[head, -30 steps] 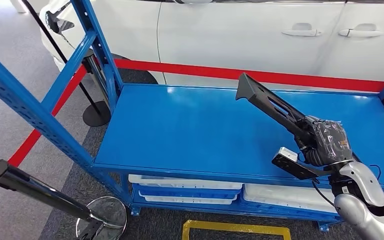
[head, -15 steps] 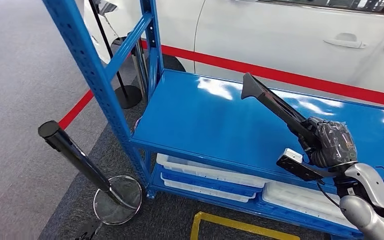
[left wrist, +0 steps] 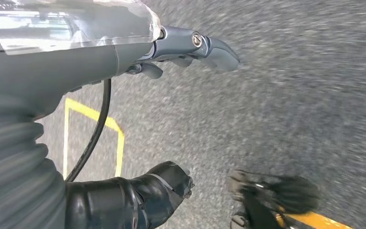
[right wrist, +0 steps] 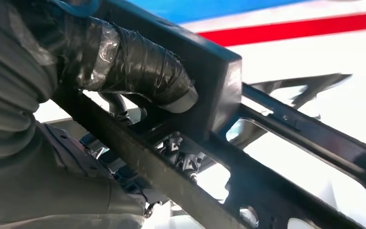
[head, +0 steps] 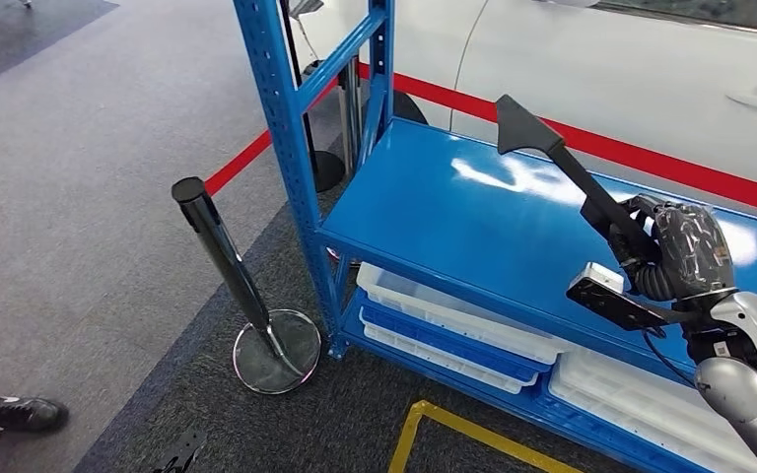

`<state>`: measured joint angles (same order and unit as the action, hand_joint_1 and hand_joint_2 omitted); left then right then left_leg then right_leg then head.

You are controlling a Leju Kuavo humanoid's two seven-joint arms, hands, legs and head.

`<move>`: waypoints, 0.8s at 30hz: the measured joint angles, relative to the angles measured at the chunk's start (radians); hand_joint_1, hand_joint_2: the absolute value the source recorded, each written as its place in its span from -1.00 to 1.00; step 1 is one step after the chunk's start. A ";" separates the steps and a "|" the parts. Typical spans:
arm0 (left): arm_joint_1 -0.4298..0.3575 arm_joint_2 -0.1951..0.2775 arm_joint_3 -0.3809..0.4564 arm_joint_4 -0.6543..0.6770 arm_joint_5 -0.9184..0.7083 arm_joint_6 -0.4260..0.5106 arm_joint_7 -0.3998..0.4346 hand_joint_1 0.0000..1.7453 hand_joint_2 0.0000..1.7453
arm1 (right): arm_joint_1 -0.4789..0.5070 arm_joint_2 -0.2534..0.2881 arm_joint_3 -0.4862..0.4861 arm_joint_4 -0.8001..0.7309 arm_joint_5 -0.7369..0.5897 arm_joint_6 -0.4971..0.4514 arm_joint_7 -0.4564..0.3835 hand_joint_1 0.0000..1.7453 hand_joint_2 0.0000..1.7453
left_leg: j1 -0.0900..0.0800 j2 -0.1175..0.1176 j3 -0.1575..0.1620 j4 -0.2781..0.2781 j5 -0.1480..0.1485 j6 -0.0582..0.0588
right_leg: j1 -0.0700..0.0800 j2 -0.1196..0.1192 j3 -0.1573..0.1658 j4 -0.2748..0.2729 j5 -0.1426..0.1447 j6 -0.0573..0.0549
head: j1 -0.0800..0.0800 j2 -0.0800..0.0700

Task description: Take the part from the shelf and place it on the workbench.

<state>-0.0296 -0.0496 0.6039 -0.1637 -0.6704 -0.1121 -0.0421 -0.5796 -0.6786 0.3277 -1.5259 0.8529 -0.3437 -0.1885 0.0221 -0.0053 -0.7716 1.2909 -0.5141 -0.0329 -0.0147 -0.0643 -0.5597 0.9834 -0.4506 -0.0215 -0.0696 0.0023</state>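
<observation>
Head view first, nearest to me: my right hand (head: 685, 258) is wrapped around the lower stretch of the part (head: 562, 172), a long black piece that rises from my grip up and away, ending in a broad flared tip above the blue shelf (head: 434, 212). It is lifted clear of the shelf surface, touching nothing but my hand. From the right wrist view the part (right wrist: 248, 157) shows as a frame of flat black bars with cut-out windows and small holes, and my taped fingers (right wrist: 138, 71) curl over a thicker block of it. I judge it rigid and fairly light for its length, probably moulded plastic, smooth enough to twist in the grip. Held near one end, the long free end will lever against my fingers, so a hold on that thick block, where the bars meet, looks soundest; the thin bars would be the place to avoid squeezing. My left hand (left wrist: 124, 52) hangs over grey carpet with yellow floor tape, fingers apart and holding nothing. Below the shelf top sit white trays (head: 453, 310); a black stanchion post (head: 227, 261) stands beside the shelf frame, and beyond runs a red barrier tape (head: 591, 143) before a white car (head: 591, 69).
</observation>
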 joint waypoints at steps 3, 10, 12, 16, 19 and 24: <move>0.000 -0.001 0.000 0.000 0.001 0.001 0.000 -1.00 1.00 | -0.003 -0.006 -0.001 -0.001 -0.001 0.000 0.000 1.00 1.00 | 0.010 0.038 0.117 -0.093 0.053 -0.012 | -0.003 -0.042 -0.038 0.021 0.015 0.014 | -0.001 0.000; 0.001 -0.001 0.000 0.000 0.001 0.002 -0.001 -1.00 1.00 | -0.011 -0.024 -0.011 -0.003 -0.005 -0.001 -0.001 1.00 1.00 | -0.007 0.050 0.213 -0.286 0.051 0.056 | -0.009 -0.067 -0.068 0.067 -0.002 0.060 | 0.000 0.000; 0.000 -0.002 0.000 0.000 0.001 0.002 -0.001 -1.00 1.00 | -0.010 -0.027 -0.011 -0.002 -0.006 -0.001 -0.001 1.00 1.00 | -0.009 0.027 0.189 -0.290 0.077 0.074 | -0.013 0.020 -0.102 0.166 -0.093 0.063 | 0.002 0.000; -0.001 -0.002 0.000 0.000 0.001 0.002 -0.001 -1.00 1.00 | -0.005 -0.029 -0.011 0.003 -0.009 -0.001 -0.001 1.00 1.00 | -0.024 -0.032 0.128 -0.279 0.119 0.084 | -0.002 0.066 -0.110 0.302 -0.155 0.051 | 0.002 0.000; -0.001 -0.006 0.000 0.000 0.001 0.002 0.000 -1.00 1.00 | -0.006 -0.031 -0.012 0.003 -0.010 -0.001 -0.001 1.00 1.00 | -0.029 -0.075 0.091 -0.266 0.147 0.080 | 0.008 0.114 0.019 0.118 -0.098 0.025 | 0.001 0.000; 0.005 -0.011 -0.001 0.001 0.001 0.002 0.000 -1.00 1.00 | -0.012 -0.035 -0.015 0.003 -0.011 -0.003 0.001 1.00 1.00 | -0.025 -0.115 0.065 -0.275 0.187 0.053 | 0.012 0.114 0.052 0.027 -0.065 0.007 | 0.009 0.000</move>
<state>-0.0246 -0.0604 0.6033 -0.1629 -0.6698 -0.1097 -0.0423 -0.5921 -0.7135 0.3124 -1.5229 0.8421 -0.3471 -0.1876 -0.0027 -0.1199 -0.7065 1.0160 -0.3271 0.0196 -0.0025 0.0494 -0.5073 1.0103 -0.5160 -0.0147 -0.0607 0.0024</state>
